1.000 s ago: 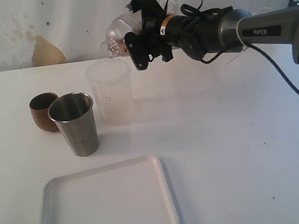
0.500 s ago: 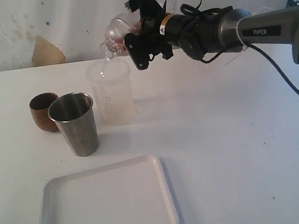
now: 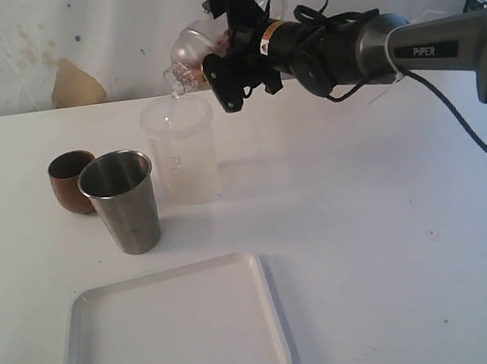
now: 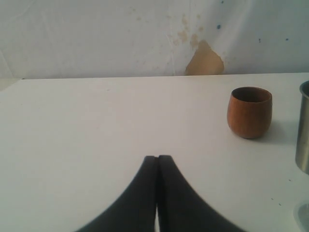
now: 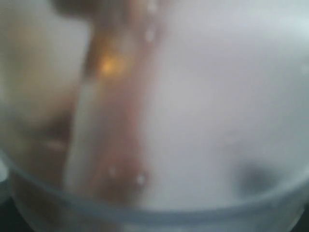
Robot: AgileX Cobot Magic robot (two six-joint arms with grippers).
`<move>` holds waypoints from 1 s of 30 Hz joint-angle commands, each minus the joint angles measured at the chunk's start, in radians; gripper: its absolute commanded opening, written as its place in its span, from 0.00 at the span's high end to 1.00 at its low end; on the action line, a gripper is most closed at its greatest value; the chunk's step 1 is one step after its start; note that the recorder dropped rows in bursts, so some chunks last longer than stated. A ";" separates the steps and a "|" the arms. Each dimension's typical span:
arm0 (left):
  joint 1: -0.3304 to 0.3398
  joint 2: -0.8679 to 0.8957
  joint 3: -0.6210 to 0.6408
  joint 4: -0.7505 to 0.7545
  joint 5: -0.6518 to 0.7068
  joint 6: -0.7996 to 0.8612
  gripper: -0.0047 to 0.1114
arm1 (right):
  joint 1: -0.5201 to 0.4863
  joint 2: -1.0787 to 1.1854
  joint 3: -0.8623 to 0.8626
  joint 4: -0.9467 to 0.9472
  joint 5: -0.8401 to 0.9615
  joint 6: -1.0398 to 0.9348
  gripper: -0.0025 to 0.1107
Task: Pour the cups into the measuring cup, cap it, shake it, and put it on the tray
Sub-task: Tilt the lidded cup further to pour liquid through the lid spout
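My right gripper (image 3: 225,47) is shut on a translucent plastic cup (image 3: 196,50), held tipped on its side with its mouth over the measuring cup (image 3: 182,149). Reddish-brown contents show inside the tipped cup (image 5: 193,121), which fills the blurred right wrist view. The measuring cup stands upright on the table with faint marks on its side. To its left stand the steel tumbler (image 3: 123,201) and the brown wooden cup (image 3: 70,181). The white tray (image 3: 173,333) lies at the front. My left gripper (image 4: 157,157) is shut and empty, well above the table, left of the wooden cup (image 4: 249,112).
The right arm (image 3: 422,40) and its cable reach in from the right above the table. A stained white wall (image 3: 71,83) stands behind the table's back edge. The tumbler's side (image 4: 304,128) shows at the edge of the left wrist view.
The right gripper has risen slightly and tipped the translucent cup a little further over the measuring cup. The left gripper and the other cups have not moved.
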 commanded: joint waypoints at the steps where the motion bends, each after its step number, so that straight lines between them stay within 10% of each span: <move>1: -0.002 -0.003 0.005 0.005 -0.012 -0.001 0.96 | -0.023 -0.021 -0.015 0.011 -0.074 -0.006 0.98; 30: -0.002 -0.003 0.005 0.005 -0.012 -0.001 0.96 | -0.045 -0.021 -0.015 0.009 -0.130 -0.080 0.98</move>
